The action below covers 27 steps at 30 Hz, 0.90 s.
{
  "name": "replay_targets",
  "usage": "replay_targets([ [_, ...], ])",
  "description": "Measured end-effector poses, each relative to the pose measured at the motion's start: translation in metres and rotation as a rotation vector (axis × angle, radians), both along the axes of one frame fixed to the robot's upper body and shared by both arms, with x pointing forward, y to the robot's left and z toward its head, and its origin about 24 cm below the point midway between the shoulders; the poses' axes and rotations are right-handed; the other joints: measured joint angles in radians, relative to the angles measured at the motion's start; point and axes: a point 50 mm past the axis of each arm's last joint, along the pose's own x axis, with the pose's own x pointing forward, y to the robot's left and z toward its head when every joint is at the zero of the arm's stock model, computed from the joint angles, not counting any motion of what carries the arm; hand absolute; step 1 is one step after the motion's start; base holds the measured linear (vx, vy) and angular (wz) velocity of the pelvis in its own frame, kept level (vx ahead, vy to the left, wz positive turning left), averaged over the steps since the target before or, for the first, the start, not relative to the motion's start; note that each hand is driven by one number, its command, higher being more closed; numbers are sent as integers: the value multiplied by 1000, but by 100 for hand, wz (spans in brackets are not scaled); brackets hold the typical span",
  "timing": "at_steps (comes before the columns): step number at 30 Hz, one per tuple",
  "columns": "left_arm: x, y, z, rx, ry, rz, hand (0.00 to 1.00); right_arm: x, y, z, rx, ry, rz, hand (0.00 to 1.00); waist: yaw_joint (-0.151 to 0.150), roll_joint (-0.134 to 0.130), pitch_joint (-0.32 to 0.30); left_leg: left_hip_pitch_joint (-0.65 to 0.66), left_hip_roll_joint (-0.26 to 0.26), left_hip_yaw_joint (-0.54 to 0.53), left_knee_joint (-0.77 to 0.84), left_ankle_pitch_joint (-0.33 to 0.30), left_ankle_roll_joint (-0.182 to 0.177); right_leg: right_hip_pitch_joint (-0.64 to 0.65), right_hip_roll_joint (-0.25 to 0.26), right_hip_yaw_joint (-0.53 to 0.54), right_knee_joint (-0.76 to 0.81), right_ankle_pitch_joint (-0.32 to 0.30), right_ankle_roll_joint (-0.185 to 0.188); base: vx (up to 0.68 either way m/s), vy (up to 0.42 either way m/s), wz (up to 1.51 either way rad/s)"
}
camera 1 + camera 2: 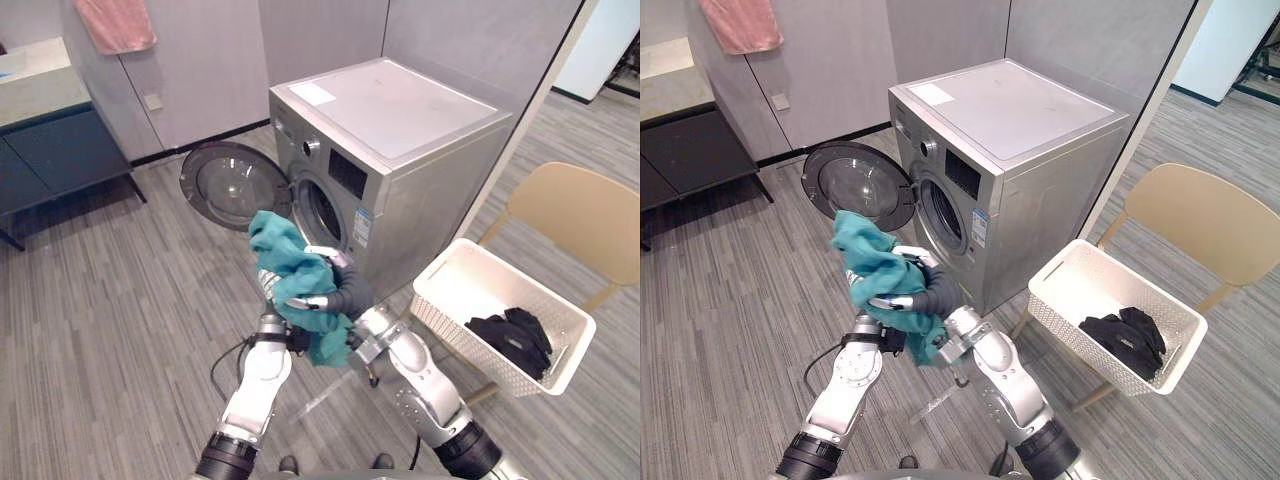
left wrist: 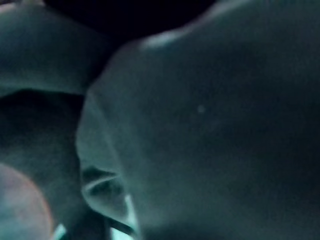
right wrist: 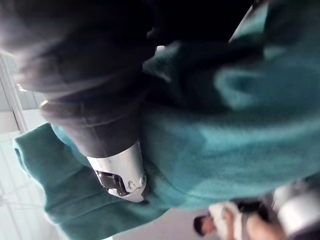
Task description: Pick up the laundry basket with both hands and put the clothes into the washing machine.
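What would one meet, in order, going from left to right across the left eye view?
In order: dark cabinet → washer door, open → teal cloth → washer → white basket → beige chair.

Beige chair; pink towel; dark cabinet

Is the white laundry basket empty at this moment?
No: a black garment lies in the white laundry basket, while the right hand grips a teal garment.
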Motion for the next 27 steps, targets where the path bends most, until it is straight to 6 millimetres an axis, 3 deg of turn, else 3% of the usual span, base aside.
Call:
replay_targets([
  [5, -8, 14, -9, -19, 40, 60, 100, 8, -49, 14, -190, -176, -360, 0, -1, 1, 3, -102, -8, -54, 39, 0, 0, -54, -9, -53, 5, -3, 3, 26, 17, 27],
  [9, -11, 19, -13, -84, 57, 94, 100, 7, -80, 0, -327, -161, -530, 0, 5, 9, 22, -157, -13, -89, 53, 5, 3, -89, -42, -120, 67, -49, 12, 35, 30, 55],
  [12, -20, 37, -22, -100, 99, 167, 100, 9, -86, -28, -394, -49, -540, 0, 5, -5, 33, -166, -18, -79, 64, -13, 26, -98, -66, -140, 116, -82, 21, 81, 35, 25],
  [13, -24, 41, -26, -100, 114, 178, 100, 7, -92, -45, -424, 33, -541, 0, 4, -13, 40, -178, -22, -59, 93, -42, 51, -98, -84, -158, 142, -103, 35, 109, 56, 45],
  [16, -31, 48, -37, -100, 167, 182, 100, -9, -112, -97, -500, 282, -552, 0, 3, -29, 66, -214, -36, -23, 240, -139, 58, -110, -179, -190, 314, -212, 77, 124, 73, 51],
  [18, -45, 58, -48, -103, 233, 212, 100, -29, -127, -135, -548, 486, -549, 0, -1, -40, 80, -226, -87, -47, 341, -226, 79, -172, -292, -127, 582, -266, 39, 193, 142, 46],
  [19, -48, 60, -50, -98, 247, 214, 100, -36, -132, -144, -552, 536, -558, 0, -6, -42, 82, -222, -103, -58, 346, -235, 89, -210, -318, -70, 666, -255, 22, 250, 164, 60],
  [20, -51, 62, -53, -87, 264, 203, 100, -48, -141, -162, -543, 640, -576, 0, -18, -42, 97, -196, -118, -99, 355, -250, 103, -299, -326, 65, 829, -234, -16, 341, 107, 66],
  [21, -53, 65, -55, -78, 278, 207, 100, -60, -144, -179, -531, 739, -591, 0, -26, -26, 117, -181, -113, -126, 356, -267, 110, -343, -255, 155, 854, -294, 34, 363, 71, 62],
  [24, -53, 69, -54, -79, 283, 204, 100, -78, -158, -198, -481, 878, -657, 0, -30, -6, 156, -90, -98, -170, 297, -293, 114, -425, -97, 196, 714, -322, 22, 469, -7, 39],
  [25, -52, 67, -54, -80, 284, 192, 100, -81, -162, -200, -476, 900, -675, 0, -35, -2, 158, -70, -96, -179, 279, -294, 114, -448, -76, 191, 660, -313, 31, 451, -56, 64],
  [27, -44, 61, -51, -81, 270, 140, 100, -95, -173, -209, -464, 978, -740, 0, -76, -4, 161, -3, -97, -244, 217, -295, 98, -496, -54, 165, 379, -158, 31, 504, -106, 104],
])
